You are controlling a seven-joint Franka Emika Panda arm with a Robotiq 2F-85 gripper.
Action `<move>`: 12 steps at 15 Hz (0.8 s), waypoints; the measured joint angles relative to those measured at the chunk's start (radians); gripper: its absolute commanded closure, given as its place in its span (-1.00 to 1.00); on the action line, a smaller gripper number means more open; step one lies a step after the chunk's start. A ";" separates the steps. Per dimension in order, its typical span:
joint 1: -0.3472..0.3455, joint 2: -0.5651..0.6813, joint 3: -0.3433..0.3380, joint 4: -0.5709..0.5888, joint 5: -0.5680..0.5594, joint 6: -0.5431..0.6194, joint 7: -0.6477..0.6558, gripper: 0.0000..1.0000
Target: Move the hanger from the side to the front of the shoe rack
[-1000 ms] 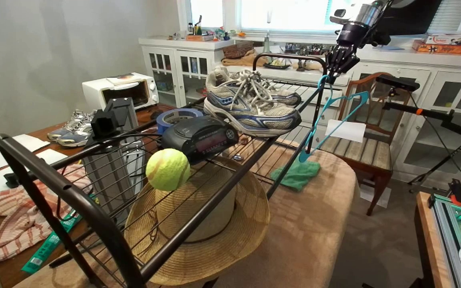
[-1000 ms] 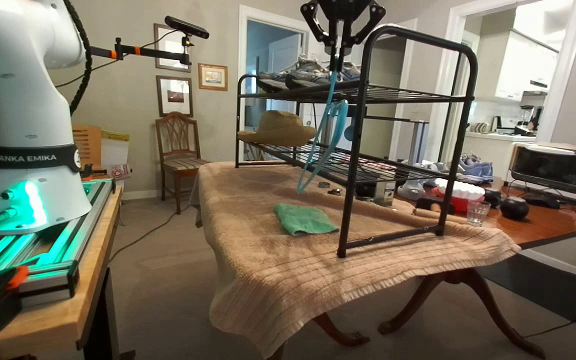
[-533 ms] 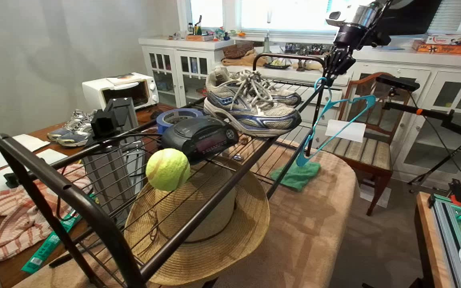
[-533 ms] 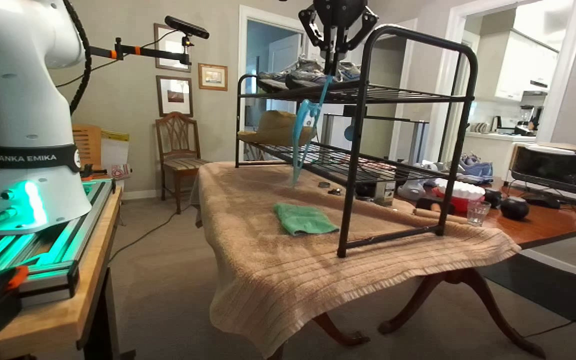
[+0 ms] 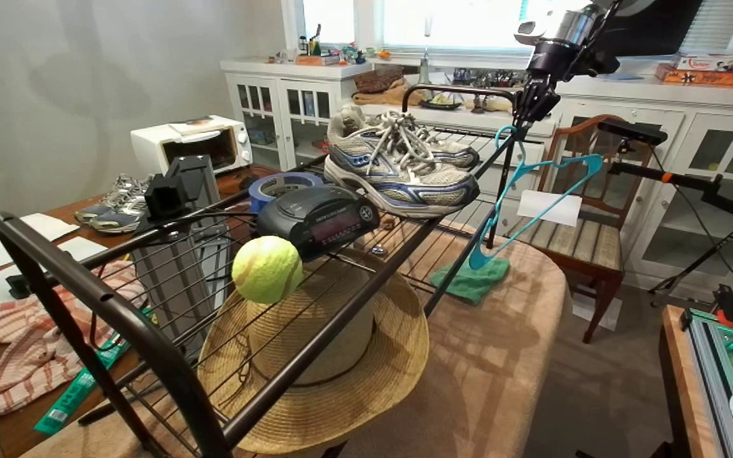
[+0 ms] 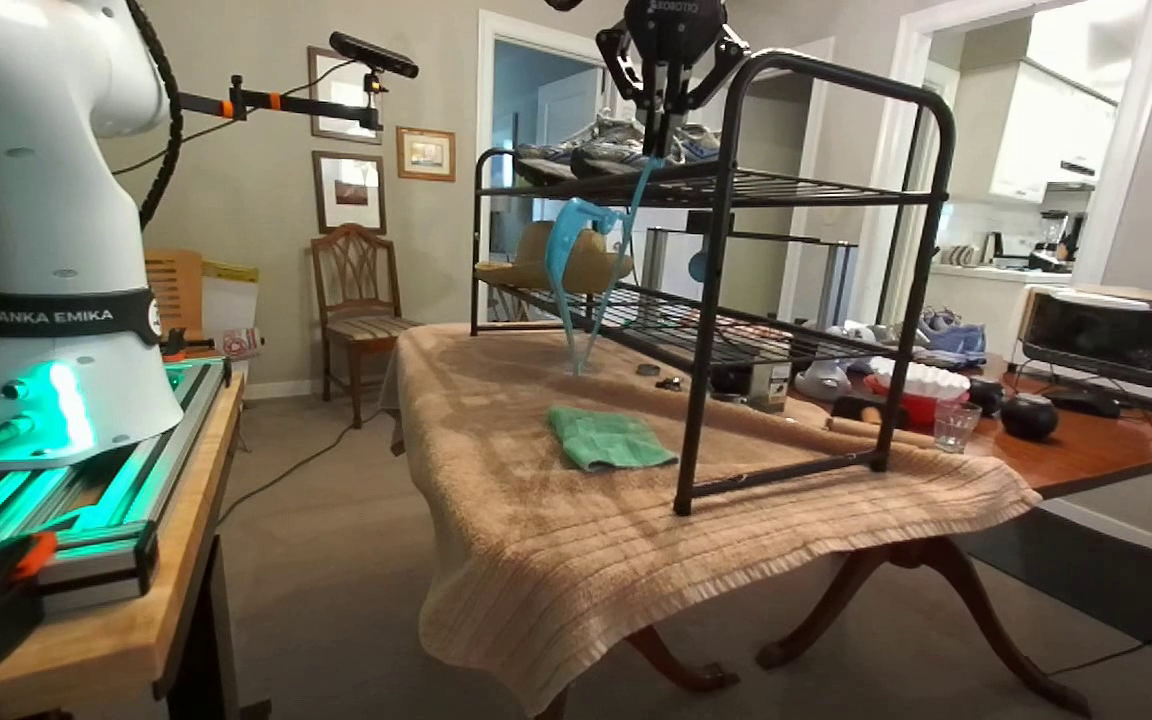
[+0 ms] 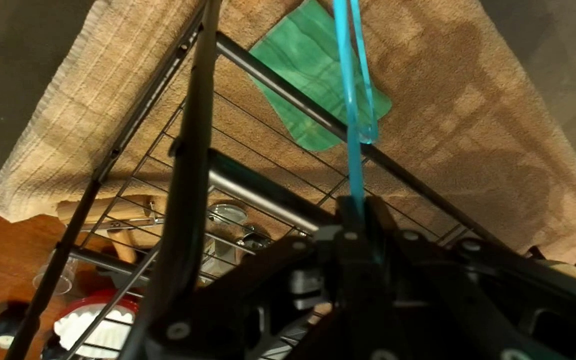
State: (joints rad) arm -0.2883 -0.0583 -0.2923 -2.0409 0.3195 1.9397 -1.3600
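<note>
Pinching the blue hanger (image 6: 557, 243) in closed jaws, just outside the front of the shoe rack (image 6: 707, 330), near one end. Cannot tell whether already hooked over the rack's top shelf (image 6: 686, 190). If let go too early, likely to drop to the towel (image 6: 506, 470) under the rack; if lowered off-line, liable to jam against that shelf or knock the rack's end frame (image 7: 190, 165).

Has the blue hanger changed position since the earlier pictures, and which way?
Yes. In an exterior view, the blue hanger has shifted leftward, away from the shoe rack's near post, and now hangs in front of the hat.
</note>
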 measured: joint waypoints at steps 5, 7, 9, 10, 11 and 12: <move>0.004 0.002 0.001 -0.004 -0.019 0.000 0.009 -0.13; 0.007 -0.001 0.002 -0.007 -0.039 0.000 0.008 -0.40; 0.010 -0.008 0.004 -0.009 -0.064 0.000 0.004 -0.70; 0.012 -0.015 0.005 -0.009 -0.076 0.000 -0.001 -0.87; 0.014 -0.025 0.006 -0.010 -0.087 0.000 -0.006 -0.96; 0.016 -0.037 0.008 -0.012 -0.100 0.000 -0.013 -1.00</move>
State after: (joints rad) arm -0.2720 -0.0951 -0.2840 -2.0526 0.2198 1.9399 -1.3725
